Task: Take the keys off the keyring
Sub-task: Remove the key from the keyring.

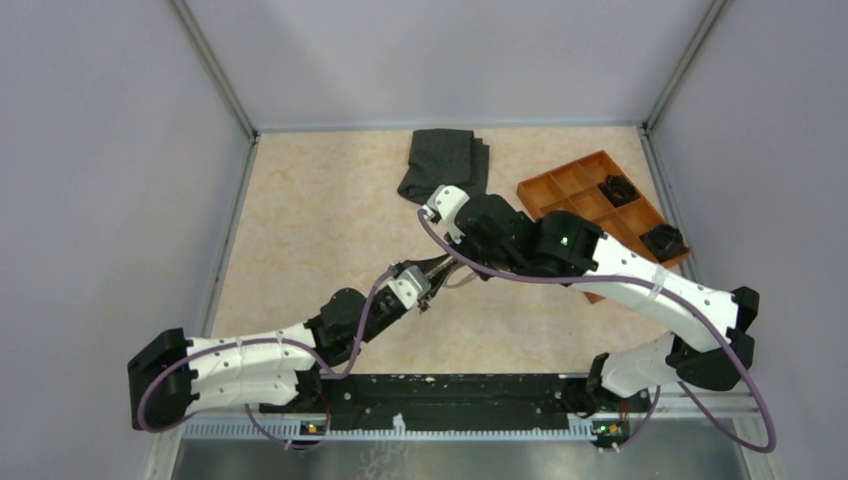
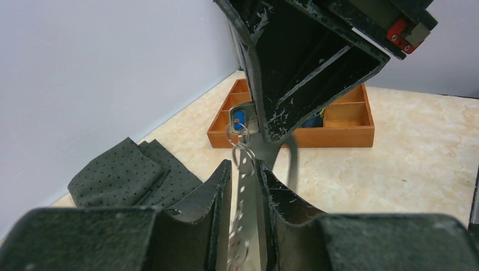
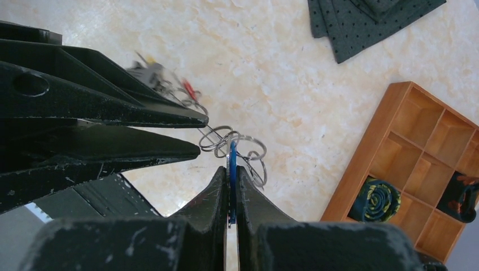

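Observation:
My left gripper [image 2: 244, 165] is part open around the pale grey keyring [image 2: 247, 195], whose band runs up between the pads to small metal rings [image 2: 241, 145]. My right gripper [image 3: 230, 169] is shut edge-on on the blue-headed key [image 3: 231, 155], which hangs on the linked rings [image 3: 248, 149]. The same key [image 2: 240, 118] shows in the left wrist view under the right fingers [image 2: 282, 79]. A red key [image 3: 189, 89] and a dark one [image 3: 148, 70] dangle blurred beyond the left fingers [image 3: 124, 113]. In the top view both grippers, the left [image 1: 430, 280] and the right [image 1: 453, 262], meet mid-table above the surface.
A wooden divided tray [image 1: 585, 175] stands at the right back, with black clumps [image 1: 617, 188] and a rolled dark item [image 3: 379, 197] in its compartments. A folded dark grey cloth [image 1: 443, 160] lies at the back centre. Grey walls close in three sides.

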You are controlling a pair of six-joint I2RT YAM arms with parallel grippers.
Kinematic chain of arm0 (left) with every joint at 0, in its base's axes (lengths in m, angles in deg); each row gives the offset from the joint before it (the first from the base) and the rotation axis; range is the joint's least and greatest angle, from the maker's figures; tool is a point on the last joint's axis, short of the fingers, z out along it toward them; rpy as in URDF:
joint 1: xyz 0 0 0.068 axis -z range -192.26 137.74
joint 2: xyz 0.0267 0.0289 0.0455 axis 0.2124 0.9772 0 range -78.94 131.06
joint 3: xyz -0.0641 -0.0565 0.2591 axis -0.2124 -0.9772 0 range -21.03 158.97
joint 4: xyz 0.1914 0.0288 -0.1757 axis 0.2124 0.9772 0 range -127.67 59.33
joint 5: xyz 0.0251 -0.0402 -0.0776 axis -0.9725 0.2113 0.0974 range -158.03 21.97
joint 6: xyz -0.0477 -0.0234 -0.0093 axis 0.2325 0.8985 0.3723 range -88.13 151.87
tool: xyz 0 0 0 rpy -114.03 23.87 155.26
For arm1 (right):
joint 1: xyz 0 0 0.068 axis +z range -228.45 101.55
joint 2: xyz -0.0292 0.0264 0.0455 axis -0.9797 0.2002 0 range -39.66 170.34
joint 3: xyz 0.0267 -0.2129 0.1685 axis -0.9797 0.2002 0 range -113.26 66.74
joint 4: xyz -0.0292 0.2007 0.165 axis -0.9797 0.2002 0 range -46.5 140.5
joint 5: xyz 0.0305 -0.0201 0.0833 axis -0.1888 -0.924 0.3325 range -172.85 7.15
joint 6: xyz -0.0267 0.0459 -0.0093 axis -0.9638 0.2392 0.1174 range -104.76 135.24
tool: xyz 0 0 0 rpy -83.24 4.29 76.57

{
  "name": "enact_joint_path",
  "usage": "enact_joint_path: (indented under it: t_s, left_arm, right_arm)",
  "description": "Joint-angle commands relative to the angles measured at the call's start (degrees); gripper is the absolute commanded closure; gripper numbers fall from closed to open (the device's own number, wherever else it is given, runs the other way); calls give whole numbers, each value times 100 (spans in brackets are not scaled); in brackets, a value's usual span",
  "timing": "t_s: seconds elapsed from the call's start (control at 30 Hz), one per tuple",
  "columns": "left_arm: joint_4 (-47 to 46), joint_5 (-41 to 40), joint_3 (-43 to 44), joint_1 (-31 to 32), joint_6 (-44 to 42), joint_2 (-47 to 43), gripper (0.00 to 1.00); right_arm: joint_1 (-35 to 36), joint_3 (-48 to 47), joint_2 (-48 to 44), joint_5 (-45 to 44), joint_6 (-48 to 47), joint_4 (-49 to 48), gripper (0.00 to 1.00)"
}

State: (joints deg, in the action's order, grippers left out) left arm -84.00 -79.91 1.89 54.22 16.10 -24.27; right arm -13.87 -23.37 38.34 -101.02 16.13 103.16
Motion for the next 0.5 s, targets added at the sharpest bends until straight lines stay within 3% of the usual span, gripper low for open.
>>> enact_joint_path:
  t_s: [0.0, 0.47]
  left_arm:
    - [-332, 148, 255, 14, 116, 47, 72]
    - [-575, 205, 433, 9, 95, 446, 71]
  right_arm:
    - [-15, -344, -157, -80, -28, -141, 100]
    - [98, -561, -20, -99, -36, 38, 100]
